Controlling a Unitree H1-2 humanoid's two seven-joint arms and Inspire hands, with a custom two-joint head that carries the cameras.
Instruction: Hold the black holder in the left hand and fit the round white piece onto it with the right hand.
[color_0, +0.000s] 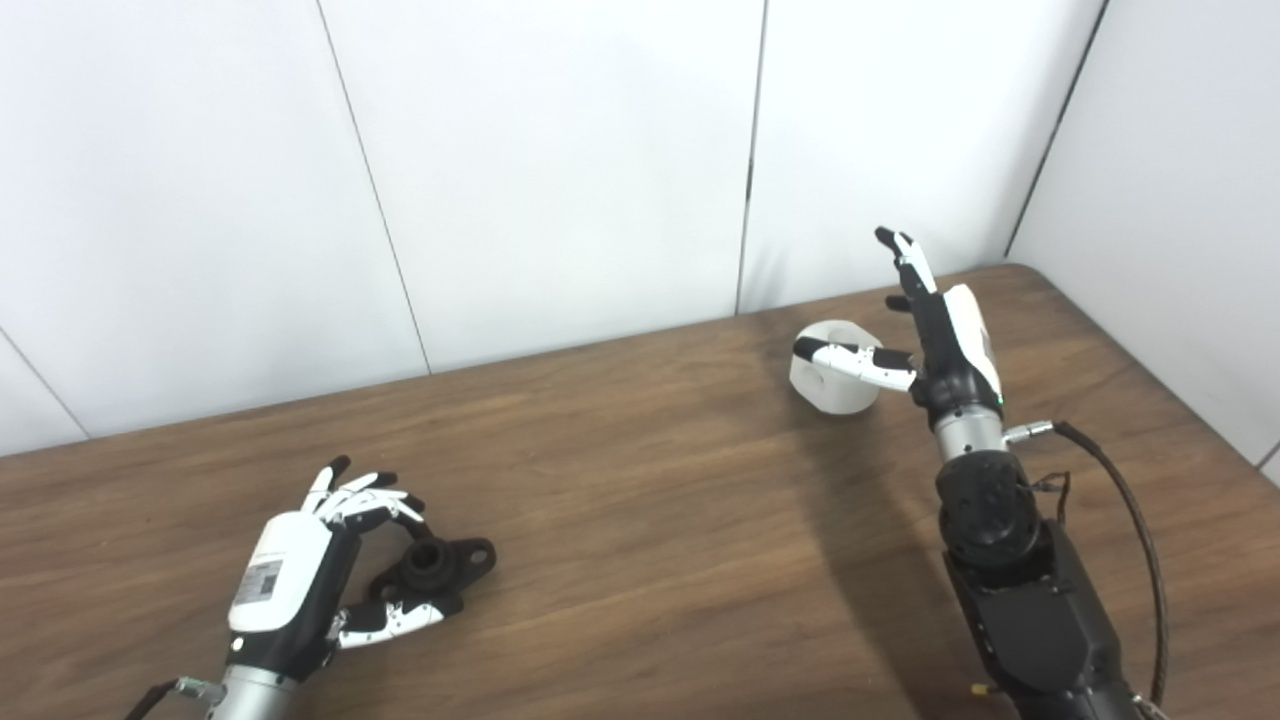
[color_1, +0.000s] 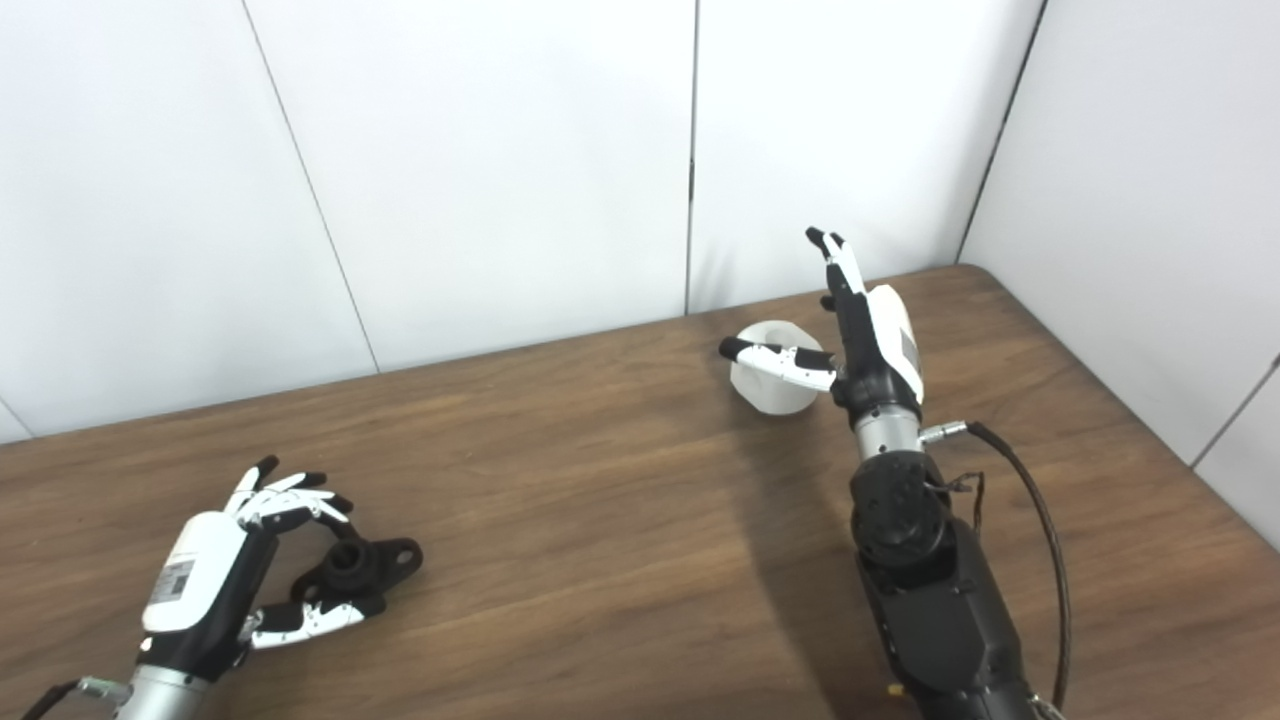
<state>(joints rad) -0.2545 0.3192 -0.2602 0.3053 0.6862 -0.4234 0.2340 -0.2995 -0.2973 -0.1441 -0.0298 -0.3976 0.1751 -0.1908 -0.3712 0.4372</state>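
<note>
The black holder (color_0: 437, 566) lies flat on the wooden table (color_0: 640, 520) at the front left, a flanged part with a raised round hub. My left hand (color_0: 300, 575) is right beside it, fingers curled over its left end and thumb under its near edge, closed around it. The round white piece (color_0: 835, 370) stands at the back right of the table. My right hand (color_0: 940, 325) hovers just right of it, open, fingers pointing up and thumb stretched across the front of the piece.
White wall panels (color_0: 560, 160) rise behind the table's far edge and along its right side. A black cable (color_0: 1130, 520) loops off the right forearm. Bare wood lies between the two hands.
</note>
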